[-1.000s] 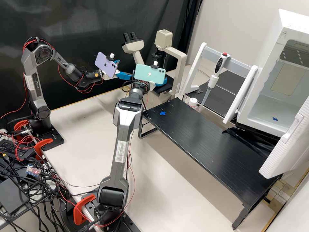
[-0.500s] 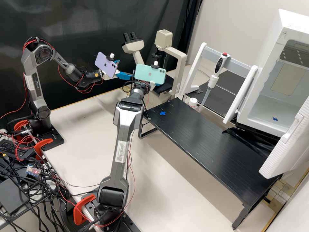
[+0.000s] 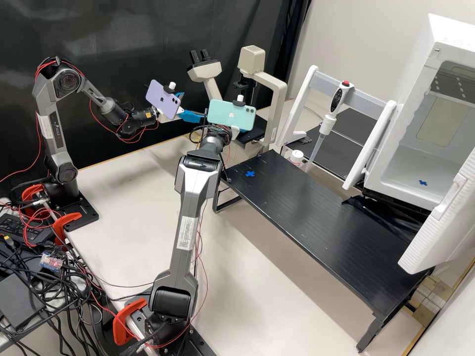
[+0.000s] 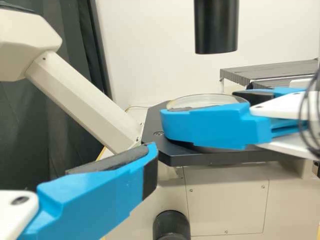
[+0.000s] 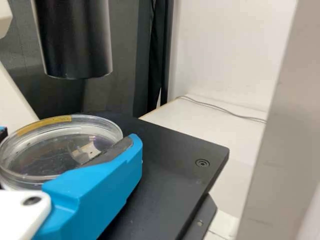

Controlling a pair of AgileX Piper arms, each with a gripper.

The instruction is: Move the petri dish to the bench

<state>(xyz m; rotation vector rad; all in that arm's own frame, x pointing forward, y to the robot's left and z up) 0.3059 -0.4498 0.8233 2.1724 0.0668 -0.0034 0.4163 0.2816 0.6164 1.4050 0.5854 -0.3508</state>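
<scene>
The left arm (image 3: 55,131) bends high, the left gripper (image 3: 193,106) parted; the right arm (image 3: 186,232) stretches forward, the right gripper (image 3: 235,133) (partly hidden) nearby.

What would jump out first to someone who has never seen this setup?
Probably the two phones, one purple and one mint green, mounted near the arms' ends in the high view. Next, the big white cabinet at that view's right side, its door open, and the red-topped pipette hanging from a rack. Only closer in, by the wrist views, does the clear petri dish stand out at the microscope's black stage.
</scene>
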